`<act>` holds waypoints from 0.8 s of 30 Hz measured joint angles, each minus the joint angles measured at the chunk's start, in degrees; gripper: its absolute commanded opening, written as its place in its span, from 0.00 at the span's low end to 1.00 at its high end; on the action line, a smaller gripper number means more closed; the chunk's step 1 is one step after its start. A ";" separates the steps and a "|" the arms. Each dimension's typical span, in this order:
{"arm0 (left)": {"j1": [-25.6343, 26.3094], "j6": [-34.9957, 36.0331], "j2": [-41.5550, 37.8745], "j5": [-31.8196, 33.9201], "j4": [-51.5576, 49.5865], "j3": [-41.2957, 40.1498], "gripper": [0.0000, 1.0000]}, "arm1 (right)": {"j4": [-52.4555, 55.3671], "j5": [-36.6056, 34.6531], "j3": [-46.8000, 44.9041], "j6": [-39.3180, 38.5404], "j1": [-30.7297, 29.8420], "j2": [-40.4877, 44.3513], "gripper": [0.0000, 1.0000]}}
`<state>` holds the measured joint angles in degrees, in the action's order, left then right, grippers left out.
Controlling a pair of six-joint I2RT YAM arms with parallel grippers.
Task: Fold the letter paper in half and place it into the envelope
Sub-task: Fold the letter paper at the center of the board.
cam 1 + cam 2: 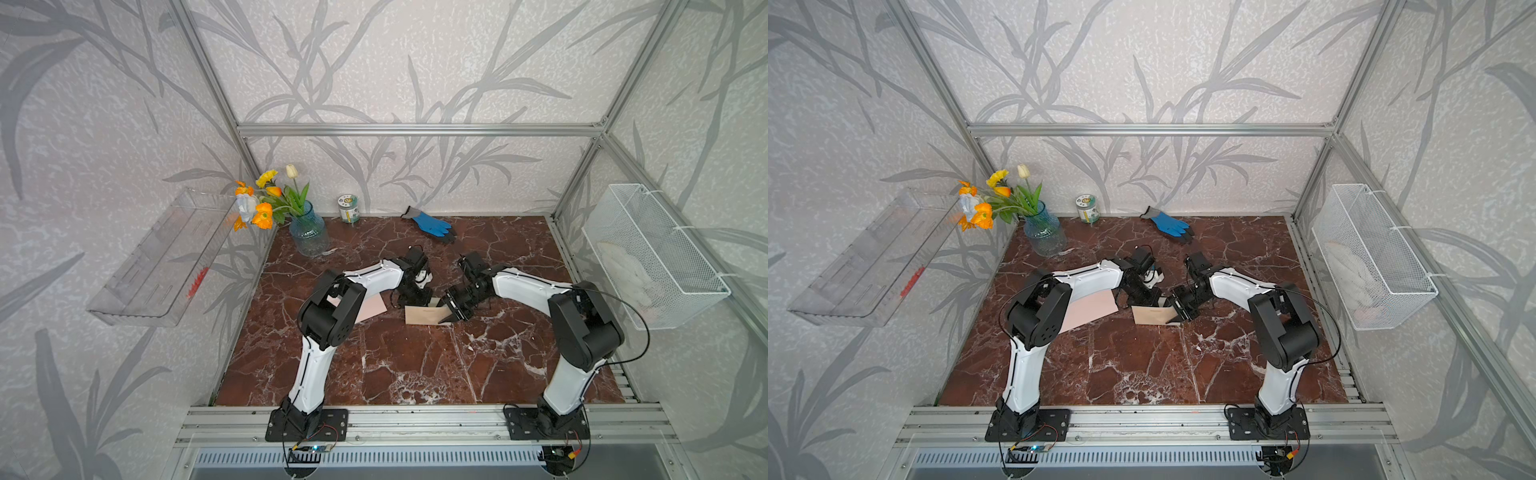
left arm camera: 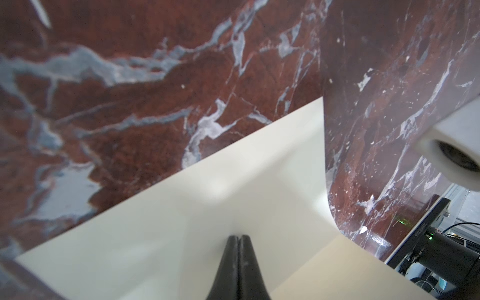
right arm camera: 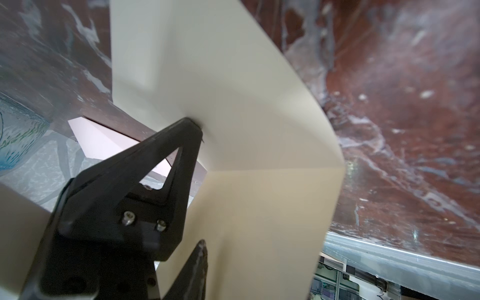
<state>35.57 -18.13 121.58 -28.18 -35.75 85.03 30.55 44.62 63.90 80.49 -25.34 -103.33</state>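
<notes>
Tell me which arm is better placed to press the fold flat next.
Probably left: its end effector is shut and resting on the paper. The right end effector stands partly open at the bend.

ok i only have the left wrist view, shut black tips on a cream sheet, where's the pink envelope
Observer: The pale pink paper envelope lies flat beside the thin cream letter paper, partly hidden under the left arm.
Operator: is the right gripper holding the sheet
Observer: The right gripper has its jaws apart. One fingertip touches the paper.
Operator: folded yet
Observer: Partly. The right wrist view shows it bent, with the two halves standing apart.
</notes>
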 measured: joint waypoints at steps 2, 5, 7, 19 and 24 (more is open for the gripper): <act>0.00 0.17 0.00 0.00 0.00 0.00 0.00 | 0.57 0.66 0.00 -0.59 0.74 0.00 0.40; 0.00 0.33 0.00 0.00 -0.02 0.00 0.00 | 0.96 1.44 0.00 -1.60 1.90 0.07 0.45; -0.02 0.50 0.02 -0.09 -0.04 0.04 0.00 | 1.07 1.53 0.11 -3.02 2.71 0.15 0.47; -0.48 1.64 1.86 -1.42 -3.54 2.95 0.00 | 1.75 1.14 6.75 -12.96 3.65 -0.79 0.47; -1.20 1.51 2.64 -3.02 -4.55 3.87 0.00 | 1.38 2.36 6.38 -14.16 3.65 -1.99 0.50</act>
<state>34.37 -16.62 124.22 -31.20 -40.29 88.90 31.92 46.98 70.28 66.32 -21.69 -105.32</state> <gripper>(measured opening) 0.047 0.483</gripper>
